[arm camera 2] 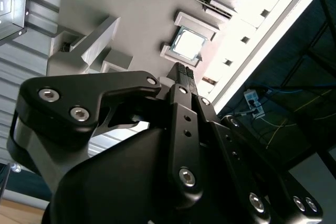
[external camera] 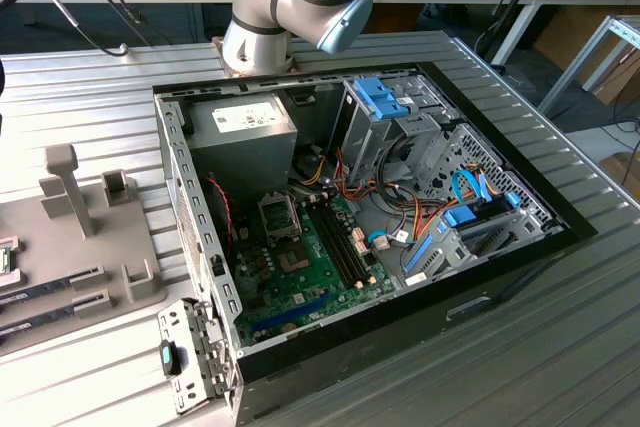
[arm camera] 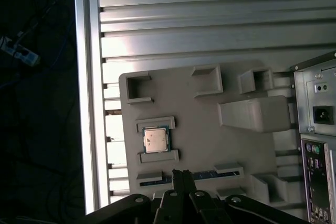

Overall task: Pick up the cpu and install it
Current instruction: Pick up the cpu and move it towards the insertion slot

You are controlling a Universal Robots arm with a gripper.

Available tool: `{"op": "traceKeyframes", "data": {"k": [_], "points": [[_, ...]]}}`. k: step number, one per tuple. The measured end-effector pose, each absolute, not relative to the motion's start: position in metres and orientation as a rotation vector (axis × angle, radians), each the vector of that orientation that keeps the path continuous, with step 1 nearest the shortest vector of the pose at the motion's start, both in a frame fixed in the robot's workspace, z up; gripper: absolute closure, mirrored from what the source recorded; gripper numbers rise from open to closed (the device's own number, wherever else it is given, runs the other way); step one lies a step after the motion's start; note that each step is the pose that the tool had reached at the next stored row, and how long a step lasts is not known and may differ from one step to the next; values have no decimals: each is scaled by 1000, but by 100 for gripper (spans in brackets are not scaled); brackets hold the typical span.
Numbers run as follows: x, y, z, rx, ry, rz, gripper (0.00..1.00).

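While the cpu [arm camera: 155, 140] sits in its nest on the grey tray [arm camera: 205, 140], just clear of your gripper [arm camera: 181, 172], you have the fingers [arm camera: 177, 180] closed together on nothing, with the open case [external camera: 420, 332] beside the tray.

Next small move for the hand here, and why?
Probably centre the hand over the cpu and open it. The cpu lies untouched in its nest on the grey tray, the hand hangs beside it rather than over it, and its fingers look pressed together, holding nothing.
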State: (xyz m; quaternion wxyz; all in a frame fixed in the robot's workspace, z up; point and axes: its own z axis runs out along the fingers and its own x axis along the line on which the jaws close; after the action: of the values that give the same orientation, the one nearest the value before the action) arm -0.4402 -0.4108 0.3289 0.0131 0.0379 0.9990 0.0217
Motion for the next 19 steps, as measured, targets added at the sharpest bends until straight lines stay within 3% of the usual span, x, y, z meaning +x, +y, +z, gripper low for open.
{"op": "traceKeyframes", "data": {"k": [19], "points": [[-440,-411,310,118,3113,68,89]]}}
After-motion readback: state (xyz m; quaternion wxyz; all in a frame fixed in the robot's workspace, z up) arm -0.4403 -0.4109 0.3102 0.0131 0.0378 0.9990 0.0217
